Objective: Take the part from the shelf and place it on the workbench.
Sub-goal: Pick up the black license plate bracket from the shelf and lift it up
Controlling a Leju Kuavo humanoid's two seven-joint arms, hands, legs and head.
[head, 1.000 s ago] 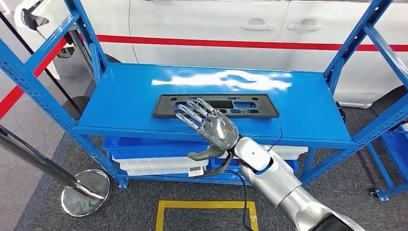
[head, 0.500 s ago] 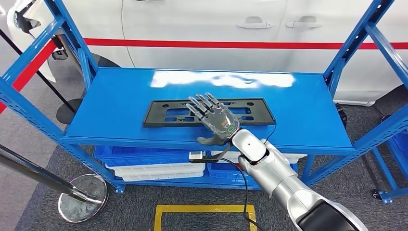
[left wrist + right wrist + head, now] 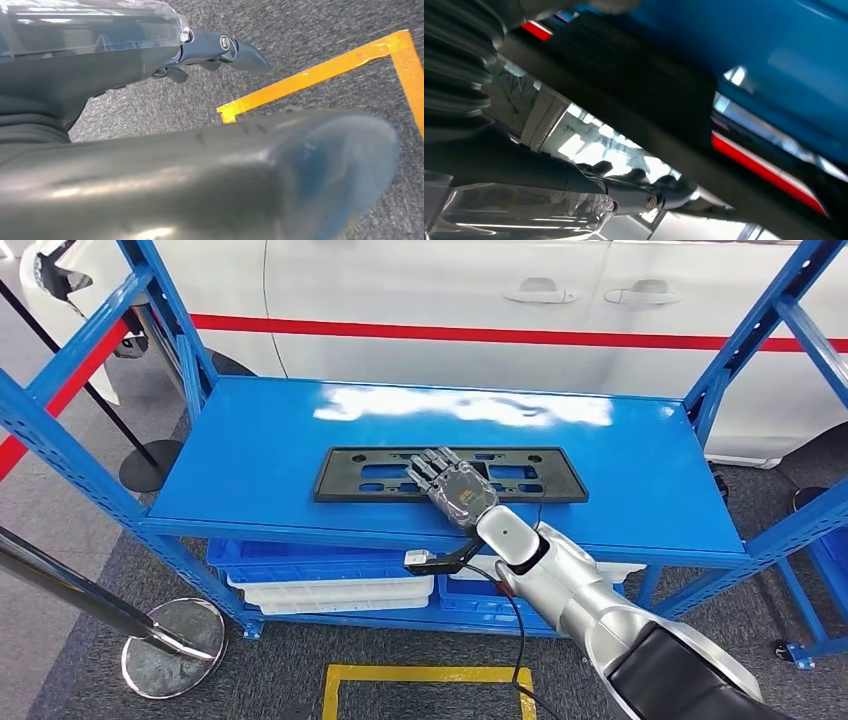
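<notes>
A blue steel shelf spans the middle of the head view, with slanted blue uprights at the left and right edges of the frame. Behind it, across the top of the frame, stands a white car with one red barrier belt stretched in front of it and two door handles. Under the top deck, at lower centre, I see stacked bins: blue ones and white ones, their exact number not readable. One chrome stanchion base sits on the grey carpet at lower left, and one yellow tape outline lies at bottom centre. There is one part: a flat, black, long rectangular panel with several cut-out slots, lying flat on the shelf deck at the centre of the frame. My right hand rests on top of the part near its middle, fingers extended and slightly apart, covering a portion of it; I cannot tell whether it grips the panel. My left hand hangs above the carpet, fingers apart, holding nothing.
</notes>
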